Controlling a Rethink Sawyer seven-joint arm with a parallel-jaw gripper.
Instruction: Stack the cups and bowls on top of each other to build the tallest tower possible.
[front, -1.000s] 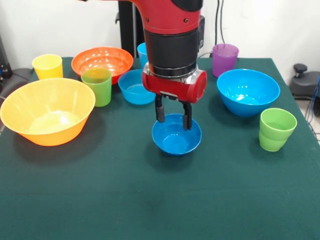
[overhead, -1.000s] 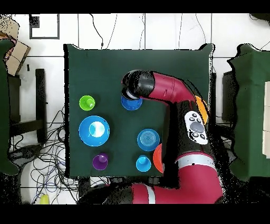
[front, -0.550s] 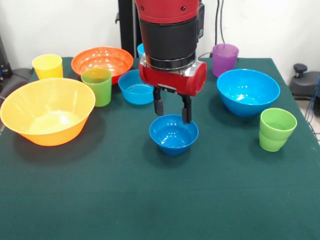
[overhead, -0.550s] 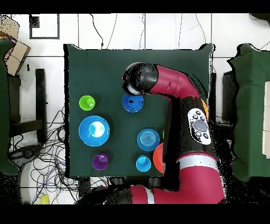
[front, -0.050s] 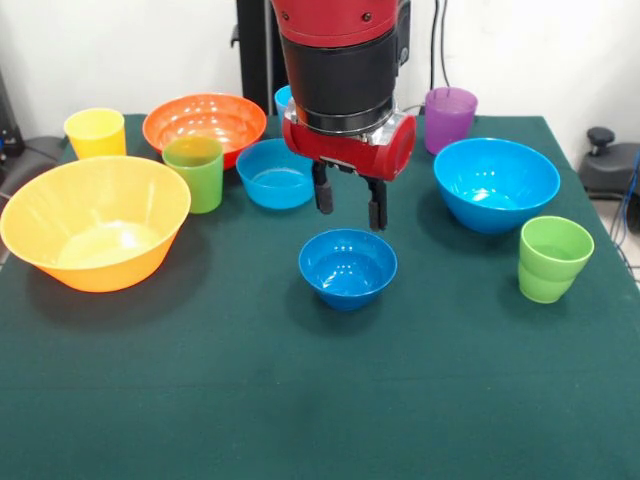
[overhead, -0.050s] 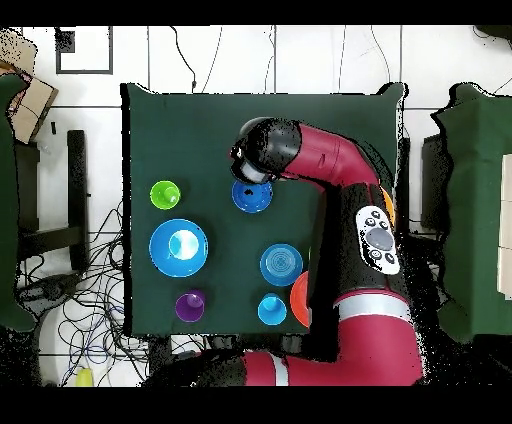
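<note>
Gripper (front, -0.050s: 349, 207) empty, fingers parted, poised above far rim of small dark blue bowl (front, -0.050s: 348, 267) at table centre (bowl sits free). Risk: glossy flared wall slips from pinch, or descent tips bowl.

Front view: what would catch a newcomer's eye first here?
The red and black arm fills the top centre, its gripper open just above the small dark blue bowl, which stands alone mid-table. At the left edge sits the big yellow-orange bowl; nothing is stacked yet.
</note>
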